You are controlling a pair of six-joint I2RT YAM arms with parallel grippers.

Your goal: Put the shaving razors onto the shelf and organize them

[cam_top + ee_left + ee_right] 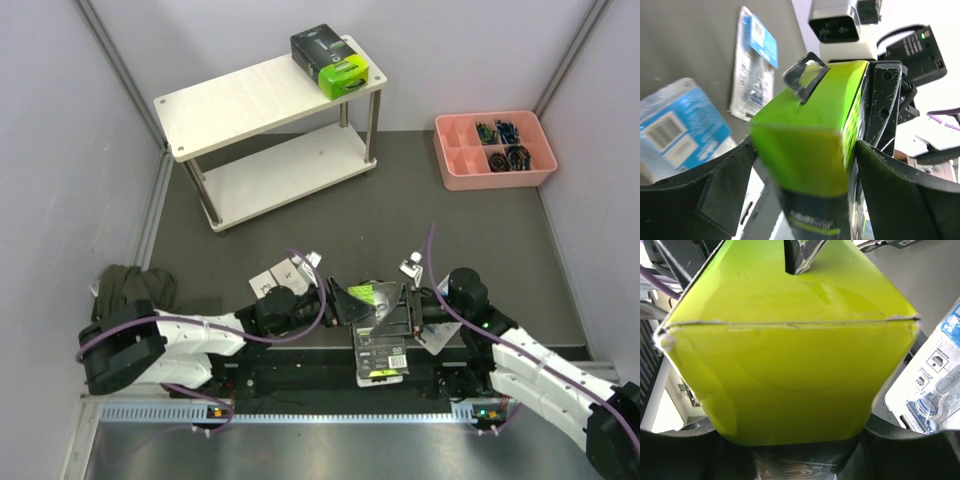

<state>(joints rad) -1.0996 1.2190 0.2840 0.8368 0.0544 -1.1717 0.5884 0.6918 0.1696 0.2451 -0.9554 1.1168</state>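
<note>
A black and lime-green razor pack (pixel 382 345) hangs between both arms near the front edge. My left gripper (pixel 345 300) and right gripper (pixel 402 310) both close on it from opposite sides. In the left wrist view the lime pack (pixel 805 125) fills the gap between my fingers (pixel 730 185), and the right gripper's finger presses on its side. In the right wrist view the pack (pixel 790 350) sits between the jaws. A second black and lime pack (pixel 330 60) lies on the right end of the shelf's top board (pixel 240 95). Two white boxes (pixel 272 281) and blue-card blister packs (pixel 755 65) (pixel 935 385) lie on the mat.
A pink compartment tray (pixel 450 165) with small dark items stands at the back right. A dark green cloth (pixel 130 285) lies at the left by the wall. Grey walls close in both sides. A metal rail runs along the front edge.
</note>
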